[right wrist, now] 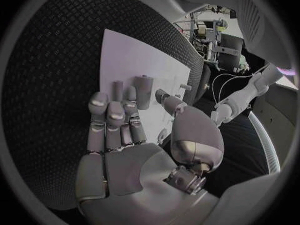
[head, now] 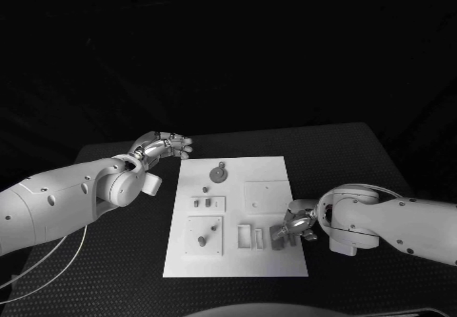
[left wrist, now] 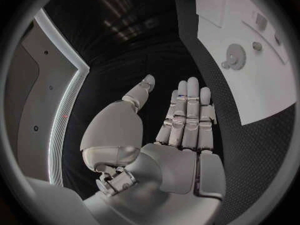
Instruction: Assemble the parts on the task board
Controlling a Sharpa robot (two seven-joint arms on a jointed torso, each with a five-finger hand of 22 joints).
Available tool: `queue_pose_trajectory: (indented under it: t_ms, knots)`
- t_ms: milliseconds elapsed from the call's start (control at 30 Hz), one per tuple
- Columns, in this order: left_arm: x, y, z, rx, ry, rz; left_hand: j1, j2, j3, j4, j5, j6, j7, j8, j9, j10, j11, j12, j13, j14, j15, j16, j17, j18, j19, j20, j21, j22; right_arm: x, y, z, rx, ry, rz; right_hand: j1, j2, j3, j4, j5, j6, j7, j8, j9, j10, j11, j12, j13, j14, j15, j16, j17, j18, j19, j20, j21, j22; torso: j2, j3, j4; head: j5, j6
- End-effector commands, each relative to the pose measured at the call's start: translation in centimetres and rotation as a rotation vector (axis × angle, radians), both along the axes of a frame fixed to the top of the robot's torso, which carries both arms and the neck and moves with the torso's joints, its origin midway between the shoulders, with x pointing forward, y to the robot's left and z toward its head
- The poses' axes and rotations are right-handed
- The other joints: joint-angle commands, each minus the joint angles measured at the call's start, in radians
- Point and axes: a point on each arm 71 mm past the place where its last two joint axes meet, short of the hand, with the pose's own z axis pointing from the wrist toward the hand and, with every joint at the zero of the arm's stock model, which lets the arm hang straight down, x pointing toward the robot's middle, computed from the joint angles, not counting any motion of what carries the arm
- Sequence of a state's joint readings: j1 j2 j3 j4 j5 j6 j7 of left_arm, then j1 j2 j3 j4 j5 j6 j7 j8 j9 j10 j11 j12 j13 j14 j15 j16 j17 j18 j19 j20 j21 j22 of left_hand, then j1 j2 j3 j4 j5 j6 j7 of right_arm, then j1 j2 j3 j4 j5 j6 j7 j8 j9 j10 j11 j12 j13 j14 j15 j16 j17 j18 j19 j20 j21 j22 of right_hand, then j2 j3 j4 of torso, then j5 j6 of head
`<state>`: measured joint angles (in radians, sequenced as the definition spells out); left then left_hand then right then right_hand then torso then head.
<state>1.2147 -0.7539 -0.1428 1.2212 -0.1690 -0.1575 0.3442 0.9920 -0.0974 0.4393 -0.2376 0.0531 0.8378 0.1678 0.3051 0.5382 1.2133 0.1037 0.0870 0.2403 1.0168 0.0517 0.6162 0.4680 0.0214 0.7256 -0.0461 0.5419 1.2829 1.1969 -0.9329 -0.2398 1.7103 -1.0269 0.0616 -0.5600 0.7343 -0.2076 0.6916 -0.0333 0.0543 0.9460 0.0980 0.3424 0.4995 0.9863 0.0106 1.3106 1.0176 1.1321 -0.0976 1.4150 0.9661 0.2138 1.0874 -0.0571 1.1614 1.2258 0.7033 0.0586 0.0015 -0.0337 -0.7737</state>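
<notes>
The white task board (head: 238,264) lies in the middle of the black table. On it are a grey gear (head: 219,174), small pegs (head: 205,189) and upright rectangular parts (head: 245,236). My right hand (head: 299,222) is at the board's right edge and is part open, holding nothing; a dark grey part (head: 279,237) stands just past the fingertips (right wrist: 116,90) of the right hand (right wrist: 119,135), over the board (right wrist: 134,60). My left hand (head: 165,145) hovers off the board's far left corner; this left hand (left wrist: 178,130) is flat, fingers straight, holding nothing, with the gear (left wrist: 234,55) beside it.
Two raised square panels (head: 204,236) sit on the board's left half and one (head: 267,195) on its right half. Black table (head: 371,172) surrounds the board. A thin cable (head: 47,264) loops under my left arm.
</notes>
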Motion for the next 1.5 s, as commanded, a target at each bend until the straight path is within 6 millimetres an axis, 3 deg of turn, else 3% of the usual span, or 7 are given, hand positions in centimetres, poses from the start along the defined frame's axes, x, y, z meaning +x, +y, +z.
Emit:
queue_pose_trajectory:
  t_ms: [33, 267, 533, 967, 1067, 1267, 1500]
  knots:
    - [-0.1, -0.1, 0.1, -0.013, -0.004, -0.010, -0.013, 0.001, -0.004, 0.002, 0.002, 0.004, -0.002, 0.001, -0.001, -0.004, 0.005, -0.005, -0.002, 0.000, 0.006, -0.006, 0.002, 0.003, 0.002, 0.003, -0.005, 0.002, -0.1, 0.4, -0.4, 0.010, 0.021, -0.001, -0.006, -0.002, 0.005, 0.001, -0.006, -0.033, 0.027, -0.006, -0.001, 0.006, 0.003, -0.004, 0.002, 0.004, 0.006, -0.006, 0.002, 0.048, -0.005, -0.005, 0.006, -0.001, 0.001, -0.0002, -0.0011, 0.004, -0.001]
    - [-0.1, 0.0, 0.1, -0.013, -0.002, -0.009, -0.013, 0.001, -0.004, 0.003, 0.002, 0.003, -0.002, 0.001, -0.001, -0.004, 0.005, -0.005, -0.002, 0.000, 0.006, -0.006, 0.002, 0.003, 0.002, 0.003, -0.006, 0.002, -0.2, 1.2, -1.3, 0.006, 0.012, 0.005, -0.005, -0.001, 0.005, -0.006, -0.006, -0.034, 0.028, -0.006, -0.001, 0.005, 0.004, -0.005, 0.003, 0.004, 0.006, -0.007, 0.004, 0.048, -0.005, -0.005, 0.009, -0.001, 0.001, -0.0004, 0.0020, 0.004, -0.006]
    - [-0.1, 0.0, 0.1, -0.013, 0.001, -0.010, -0.014, 0.001, -0.004, 0.003, 0.002, 0.003, -0.001, 0.001, -0.002, -0.004, 0.005, -0.005, -0.002, 0.000, 0.006, -0.007, 0.003, 0.004, 0.002, 0.004, -0.006, 0.002, -0.2, 2.6, -2.6, -0.001, -0.028, 0.002, -0.005, -0.009, 0.002, -0.017, -0.006, -0.037, 0.029, -0.009, -0.001, 0.003, 0.006, -0.006, 0.006, 0.003, 0.008, -0.010, 0.008, 0.048, -0.007, -0.004, 0.011, -0.001, 0.001, -0.0007, 0.0011, 0.008, -0.007]
    - [-0.1, 0.1, 0.1, -0.010, 0.005, -0.008, -0.016, 0.001, -0.004, 0.003, 0.002, 0.001, 0.001, 0.000, -0.002, -0.005, 0.006, -0.007, -0.002, 0.000, 0.006, -0.009, 0.004, 0.004, 0.002, 0.004, -0.007, 0.003, -0.1, 3.0, -2.7, 0.009, -0.042, -0.009, -0.007, -0.014, 0.003, -0.021, -0.005, -0.038, 0.030, -0.010, 0.000, 0.003, 0.007, -0.007, 0.009, 0.004, 0.009, -0.012, 0.012, 0.048, -0.007, -0.004, 0.013, -0.003, 0.001, -0.0019, -0.0001, 0.011, -0.004]
    - [-0.1, 0.2, 0.1, -0.010, 0.006, -0.007, -0.016, 0.001, -0.004, 0.003, 0.002, 0.001, 0.001, 0.000, -0.002, -0.006, 0.006, -0.007, -0.002, 0.000, 0.006, -0.009, 0.004, 0.004, 0.002, 0.004, -0.008, 0.003, -0.1, 2.9, -2.7, 0.008, -0.042, -0.013, 0.006, -0.005, 0.011, -0.031, -0.005, -0.036, 0.029, -0.009, 0.001, 0.004, 0.006, -0.006, 0.011, 0.005, 0.009, -0.013, 0.014, 0.048, -0.007, -0.005, 0.015, -0.004, 0.001, -0.0015, -0.0001, 0.011, -0.003]
    - [-0.1, 0.3, 0.1, -0.009, 0.007, -0.006, -0.016, 0.001, -0.004, 0.003, 0.002, 0.001, 0.001, -0.001, -0.003, -0.006, 0.006, -0.007, -0.002, 0.000, 0.006, -0.010, 0.005, 0.004, 0.002, 0.004, -0.008, 0.004, -0.2, 2.6, -2.7, 0.025, -0.031, -0.040, 0.049, 0.036, 0.051, -0.063, -0.006, -0.022, 0.025, -0.002, 0.005, 0.007, 0.003, -0.008, 0.015, 0.008, 0.006, -0.017, 0.020, 0.048, -0.008, -0.006, 0.019, -0.006, 0.001, -0.0012, -0.0011, 0.013, -0.001]
    - [-0.1, 0.5, 0.1, -0.006, 0.007, -0.001, -0.016, 0.001, -0.003, 0.003, 0.002, 0.001, 0.002, -0.001, -0.003, -0.006, 0.006, -0.007, -0.002, 0.000, 0.006, -0.010, 0.005, 0.004, 0.002, 0.004, -0.008, 0.004, -0.6, 2.2, -2.2, 0.091, -0.003, -0.122, 0.038, 0.034, 0.063, -0.069, -0.006, -0.013, 0.023, 0.000, 0.006, 0.010, 0.001, -0.010, 0.017, 0.010, 0.004, -0.021, 0.024, 0.048, -0.009, -0.002, 0.022, -0.008, 0.000, -0.0005, -0.0017, 0.015, 0.000]
